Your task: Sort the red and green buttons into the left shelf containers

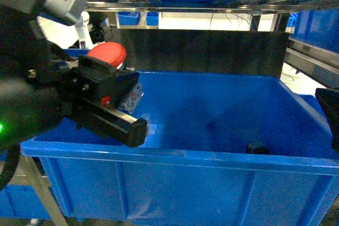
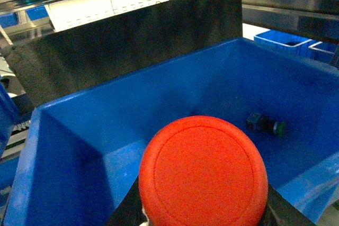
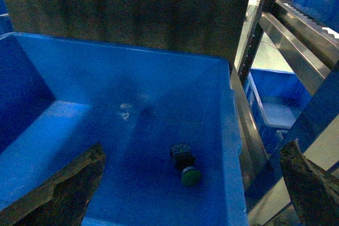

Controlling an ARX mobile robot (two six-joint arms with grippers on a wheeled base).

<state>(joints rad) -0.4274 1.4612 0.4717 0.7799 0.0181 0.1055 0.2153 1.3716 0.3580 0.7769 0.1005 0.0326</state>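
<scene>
Two buttons are what I count. One red button (image 1: 107, 54) is clamped in my left pincer (image 1: 108, 96), held over the near-left corner of the blue bin (image 1: 175, 158). Its glossy round mushroom cap fills the lower middle of the left wrist view (image 2: 204, 172), smooth with a faint raised ring near its edge, and the black fingers (image 1: 114, 123) close in on the body beneath the cap. A small clear patch with pale markings shows against the pincer beside the button's body; I can't make out what it is.

One green button (image 3: 189, 175) lies on its side on the bin's floor, toward the bin's near-right corner, with a dark blocky body and a small round green cap. The left wrist view shows it too (image 2: 266, 124), well apart from the held red one.

My right pincer (image 3: 190, 189) stands wide apart over the bin's right side and holds nothing. Its two dark, rough-looking fingers (image 3: 66, 183) sit at either edge of the right wrist view, with the green button lying below and between them, untouched.

One bin is in play: deep, rectangular, smooth blue plastic with a thick rolled rim. One flat black panel (image 1: 201, 51) stands upright behind the bin's far wall. Metal shelf rails (image 3: 296, 35) run along the bin's right side, with more blue bins (image 3: 278, 99) beyond them.
</scene>
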